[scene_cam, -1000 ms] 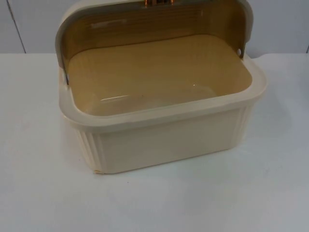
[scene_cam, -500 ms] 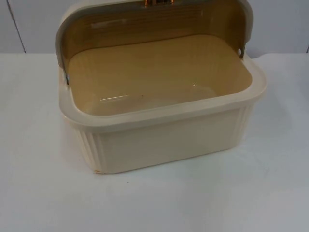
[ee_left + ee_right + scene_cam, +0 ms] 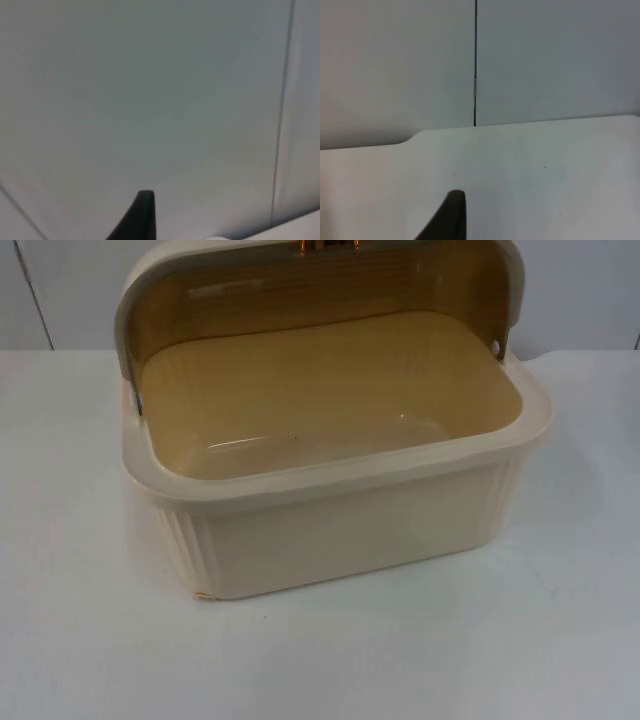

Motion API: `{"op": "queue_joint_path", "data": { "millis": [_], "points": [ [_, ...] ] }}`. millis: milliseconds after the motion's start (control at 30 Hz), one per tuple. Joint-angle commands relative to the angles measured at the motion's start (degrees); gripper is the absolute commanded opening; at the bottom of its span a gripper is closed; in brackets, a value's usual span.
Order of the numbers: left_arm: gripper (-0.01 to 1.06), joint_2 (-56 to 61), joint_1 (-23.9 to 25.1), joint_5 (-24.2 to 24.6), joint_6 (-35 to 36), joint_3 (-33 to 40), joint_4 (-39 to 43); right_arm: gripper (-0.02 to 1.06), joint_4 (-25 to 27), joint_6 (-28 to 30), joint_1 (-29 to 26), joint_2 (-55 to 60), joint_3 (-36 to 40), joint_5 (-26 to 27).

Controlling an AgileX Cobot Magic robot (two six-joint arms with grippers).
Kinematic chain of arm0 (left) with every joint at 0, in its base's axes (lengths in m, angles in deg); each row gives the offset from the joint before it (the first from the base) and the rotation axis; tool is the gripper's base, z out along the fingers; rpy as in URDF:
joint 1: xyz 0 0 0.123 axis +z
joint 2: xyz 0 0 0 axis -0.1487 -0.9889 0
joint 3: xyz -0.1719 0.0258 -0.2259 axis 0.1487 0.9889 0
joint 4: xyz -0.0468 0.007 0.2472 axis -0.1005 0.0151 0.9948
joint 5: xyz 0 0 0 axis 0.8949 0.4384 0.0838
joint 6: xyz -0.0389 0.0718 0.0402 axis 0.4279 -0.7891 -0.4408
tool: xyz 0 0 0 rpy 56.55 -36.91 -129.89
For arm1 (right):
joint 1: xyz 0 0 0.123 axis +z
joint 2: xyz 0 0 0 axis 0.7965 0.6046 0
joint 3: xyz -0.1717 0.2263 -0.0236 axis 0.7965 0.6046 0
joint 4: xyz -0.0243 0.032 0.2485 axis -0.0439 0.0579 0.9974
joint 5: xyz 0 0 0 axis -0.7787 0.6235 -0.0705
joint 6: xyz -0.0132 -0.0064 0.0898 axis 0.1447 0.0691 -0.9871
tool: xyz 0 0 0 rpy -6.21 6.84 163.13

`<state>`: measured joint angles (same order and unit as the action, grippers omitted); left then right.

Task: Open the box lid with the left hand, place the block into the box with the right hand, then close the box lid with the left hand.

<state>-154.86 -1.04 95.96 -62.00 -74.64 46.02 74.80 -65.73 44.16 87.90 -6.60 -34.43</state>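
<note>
I am starting at the left gripper (image 3: 142,220): through its wrist camera I am seeing one black fingertip standing against the grey partition wall (image 3: 150,90), with a thin vertical seam in that wall off to one side and a sliver of the white table (image 3: 300,225) at the edge. With just that one tip to go on, I cannot tell whether its claw is apart or together.

The right gripper (image 3: 447,220) is giving me much the same: one dark fingertip over the white table (image 3: 530,170), facing the wall, where a dark vertical seam is running down to the table's far edge. Again I cannot tell how the claw is standing.

Moving outward to the overhead camera, I am counting one box (image 3: 340,525), cream plastic with ribbed walls, sitting on the table (image 3: 90,640) close to the wall. Its lid (image 3: 300,290), tinted brownish and see-through with a cream rim, is standing swung up and back, so the box is open. A small copper-coloured handle (image 3: 325,245) is sitting on the lid's top edge. The inside of the box is looking bare, just a smooth tan floor. I am reading no brand, label or writing on anything.
</note>
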Motion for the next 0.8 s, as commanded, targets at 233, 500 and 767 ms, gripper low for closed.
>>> {"op": "queue_joint_path", "data": {
  "millis": [233,500,767],
  "points": [
    [1.05,-6.67,-10.18,0.62,-7.13,-0.7,10.89,1.05,0.27,-0.01,-0.21,-0.3,0.38,0.72],
    [1.05,-11.25,-14.41,2.81,-12.51,-0.2,15.96,1.05,0.39,0.0,-0.21,-0.3,0.38,0.72],
    [0.87,-11.57,-14.52,3.47,-18.41,5.06,10.32,1.05,0.39,0.0,-0.21,-0.3,0.38,0.72]
  ]
}}
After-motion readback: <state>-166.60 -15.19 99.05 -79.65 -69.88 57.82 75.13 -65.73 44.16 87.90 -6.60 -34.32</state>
